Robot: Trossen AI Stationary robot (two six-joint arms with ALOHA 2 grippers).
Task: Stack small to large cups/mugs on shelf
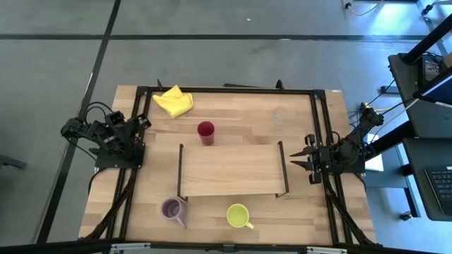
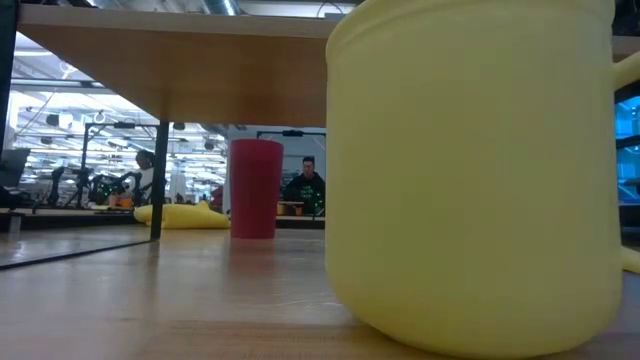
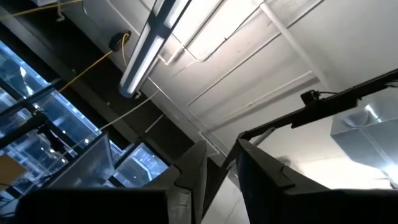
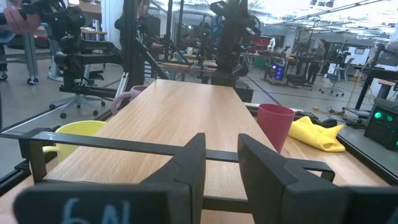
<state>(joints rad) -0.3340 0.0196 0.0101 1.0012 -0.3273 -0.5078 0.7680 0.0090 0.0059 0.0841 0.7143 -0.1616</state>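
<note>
Just ahead of the right tool, its fingers apart and empty, stands the bare shelf; beyond lie yellow-green mug, red cup, purple mug. Left tool, apart, idles opposite.

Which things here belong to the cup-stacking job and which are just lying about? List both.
Belongs to the job:
- red cup
- purple mug
- yellow-green mug
- clear glass, faint near the far right of the table
- shelf, nothing on it yet

Just lying about:
- yellow cloth, crumpled at the table's far left corner
</note>
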